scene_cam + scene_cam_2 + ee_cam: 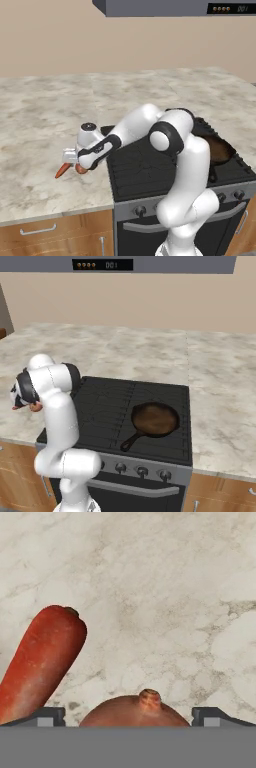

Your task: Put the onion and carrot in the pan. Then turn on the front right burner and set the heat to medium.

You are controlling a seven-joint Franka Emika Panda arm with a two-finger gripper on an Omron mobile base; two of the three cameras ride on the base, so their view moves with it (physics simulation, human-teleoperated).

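The onion [135,711] lies on the marble counter between my two fingertips [49,716], with a small gap on either side. The gripper [128,718] is open and lowered over it, left of the cooktop [75,159]. The orange-red carrot [42,662] lies just beside the onion, slanting away; its tip shows from the left base [62,171]. A sliver of onion [36,406] peeks out under the hand in the right base view. The dark pan [156,419] sits on the front right burner [174,447], handle toward the front left.
The black cooktop [140,167] fills the space right of the gripper, with a row of knobs [142,471] along the stove front. The marble counter [35,125] stretches left and behind. A range hood [170,7] hangs above.
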